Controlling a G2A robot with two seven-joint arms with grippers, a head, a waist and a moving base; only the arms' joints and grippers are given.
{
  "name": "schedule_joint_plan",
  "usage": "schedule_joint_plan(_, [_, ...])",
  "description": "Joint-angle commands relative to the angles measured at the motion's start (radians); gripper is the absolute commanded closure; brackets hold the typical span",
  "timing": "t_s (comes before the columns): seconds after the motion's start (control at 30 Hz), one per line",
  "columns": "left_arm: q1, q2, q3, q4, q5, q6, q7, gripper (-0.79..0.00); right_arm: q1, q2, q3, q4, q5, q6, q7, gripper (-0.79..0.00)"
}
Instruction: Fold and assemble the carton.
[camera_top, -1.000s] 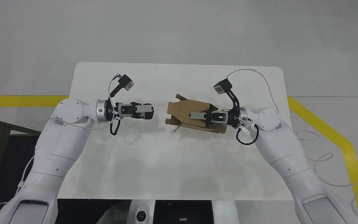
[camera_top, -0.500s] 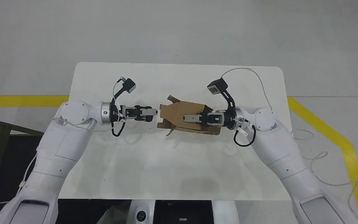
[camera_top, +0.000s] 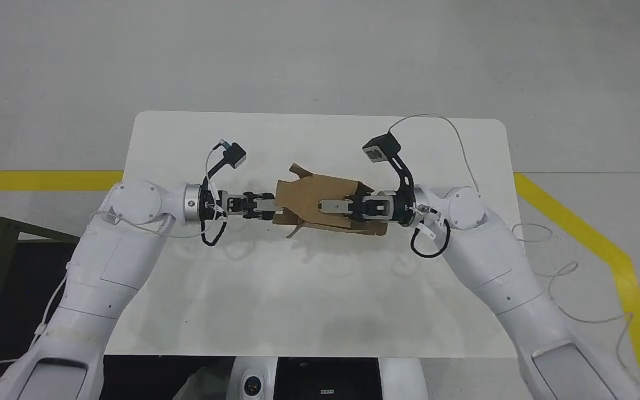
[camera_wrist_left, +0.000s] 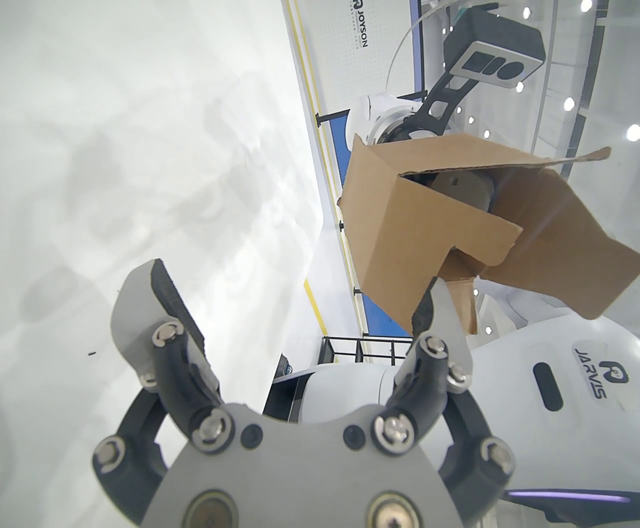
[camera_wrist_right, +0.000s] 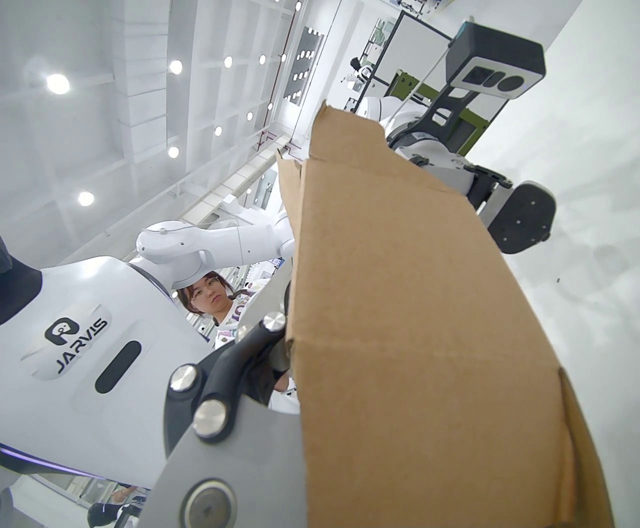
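Above one white table (camera_top: 180, 300), the right gripper (camera_top: 331, 207) seemingly grasps one carton (camera_top: 312, 190); left gripper (camera_top: 272, 207) gapes.

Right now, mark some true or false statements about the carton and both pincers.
1. The right pincer grips the carton. True.
2. The left pincer is shut. False: it stands wide open, right at the carton's end.
3. The carton is a flat, unfolded sheet. False: it is partly folded into a box shape, with flaps loose.
4. The table is white. True.
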Motion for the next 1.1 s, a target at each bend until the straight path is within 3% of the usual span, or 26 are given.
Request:
schedule_joint_plan(0.0, [0.002,0.0,0.0,-0.001,-0.001,-0.001,0.005,-0.785,0.003,-0.003,-0.008,0.001,0.002,0.001,0.001,0.0])
schedule_joint_plan(1.07, [0.005,0.003,0.015,-0.029,-0.021,0.007,-0.008,-0.785,0.051,-0.039,-0.084,0.047,0.017,-0.02,-0.02,0.0])
